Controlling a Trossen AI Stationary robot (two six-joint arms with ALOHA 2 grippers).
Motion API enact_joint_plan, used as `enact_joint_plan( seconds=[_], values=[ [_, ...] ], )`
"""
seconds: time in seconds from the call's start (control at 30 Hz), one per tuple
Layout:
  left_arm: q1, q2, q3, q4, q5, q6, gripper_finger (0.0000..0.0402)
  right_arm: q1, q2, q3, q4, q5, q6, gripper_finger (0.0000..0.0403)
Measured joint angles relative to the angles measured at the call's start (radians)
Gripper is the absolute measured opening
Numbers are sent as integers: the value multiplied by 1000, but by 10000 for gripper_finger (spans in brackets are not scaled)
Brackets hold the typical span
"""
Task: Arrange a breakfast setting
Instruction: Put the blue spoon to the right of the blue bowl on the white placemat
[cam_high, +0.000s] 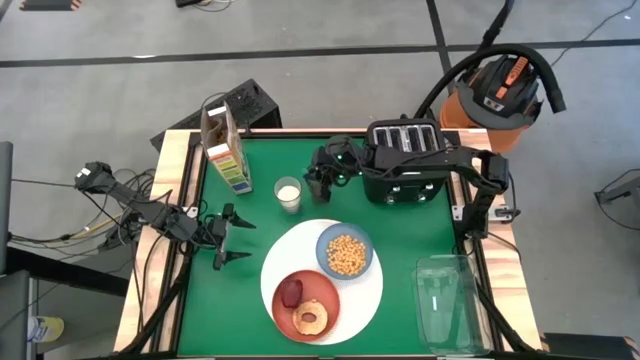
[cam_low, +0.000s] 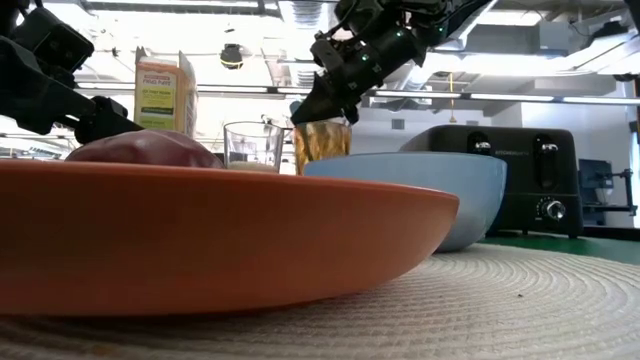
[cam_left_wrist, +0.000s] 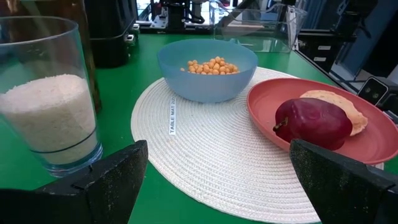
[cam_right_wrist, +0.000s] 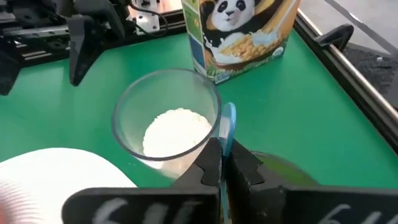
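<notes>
A round white woven mat (cam_high: 350, 300) lies at the table's near middle. It carries an orange-red plate (cam_high: 325, 290) with an apple and a bagel, and a light-blue bowl (cam_high: 345, 253) of cereal. My right gripper (cam_right_wrist: 225, 155) is shut on a blue-handled spoon (cam_right_wrist: 229, 124) near the toaster, beside a glass of white grains (cam_high: 288, 194). In the low view it hovers over an amber-tinted glass. My left gripper (cam_high: 240, 240) is open and empty, left of the mat, and it faces the mat in its wrist view (cam_left_wrist: 227, 186). My right gripper pinches the spoon's blue handle (cam_right_wrist: 228, 134) between its two fingers, and the handle's end sticks out past the fingertips. In the low view the fingers (cam_low: 305, 110) slant down toward the table's left. The gripper hides the rest of the spoon.
A black four-slot toaster (cam_high: 405, 160) stands at the far right, right behind my right gripper. A cereal box (cam_high: 225, 150) stands at the far left. A clear plastic container (cam_high: 445, 300) sits at the near right edge. There is bare green table between the mat and the left edge.
</notes>
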Motion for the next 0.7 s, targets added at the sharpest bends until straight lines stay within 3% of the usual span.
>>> enact_joint_plan(
  seconds=[0.43, 0.7],
  values=[
    [0, 0, 0, 0, 1, 0, 378, -13, -104, -2, -18, 0, -42, 18],
    [0, 0, 0, 0, 1, 0, 378, -3, -255, -2, -49, 0, -43, 20]
  ],
)
